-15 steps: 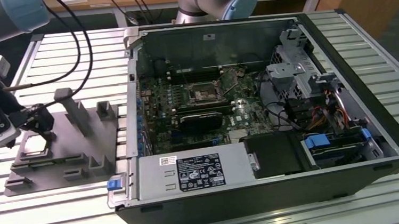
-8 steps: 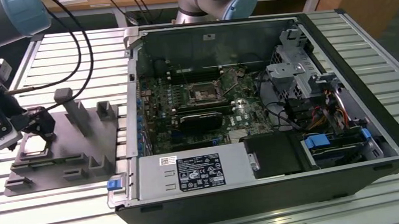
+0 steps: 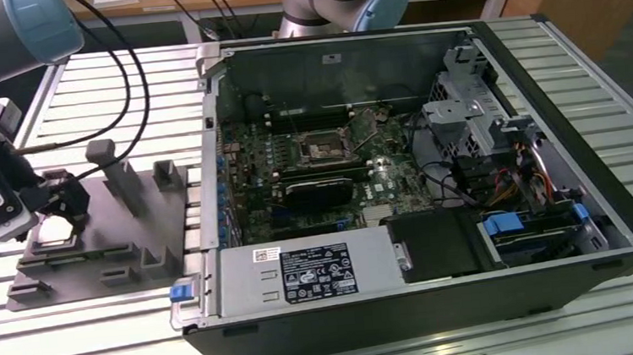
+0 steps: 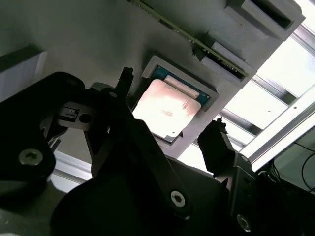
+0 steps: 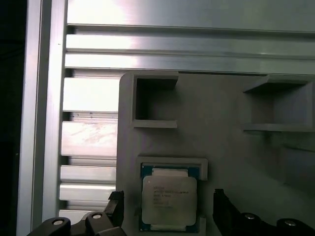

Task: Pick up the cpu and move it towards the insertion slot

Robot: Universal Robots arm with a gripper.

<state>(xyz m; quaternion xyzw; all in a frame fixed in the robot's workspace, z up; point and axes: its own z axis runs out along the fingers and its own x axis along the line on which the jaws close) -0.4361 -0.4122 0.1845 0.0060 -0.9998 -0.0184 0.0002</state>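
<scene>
jaws apart, astride small silvery square cpu [image 5: 170, 202] | seated in grey plastic fixture [image 5: 221, 147] pocket | risk: off-centre squeeze could tilt it

The exterior view stands high and well back, looking down at a slant on the slatted tabletop [image 3: 103, 347]. It takes in the open computer case [image 3: 331, 74] and, at the exterior view's left, the grey fixture [image 3: 107, 245]. Both wrist views hang close over that fixture and share the cpu [image 5: 169, 199] [image 4: 165, 110] between the jaws. The first wrist view faces almost straight down, the second wrist view at a low slant.
</scene>
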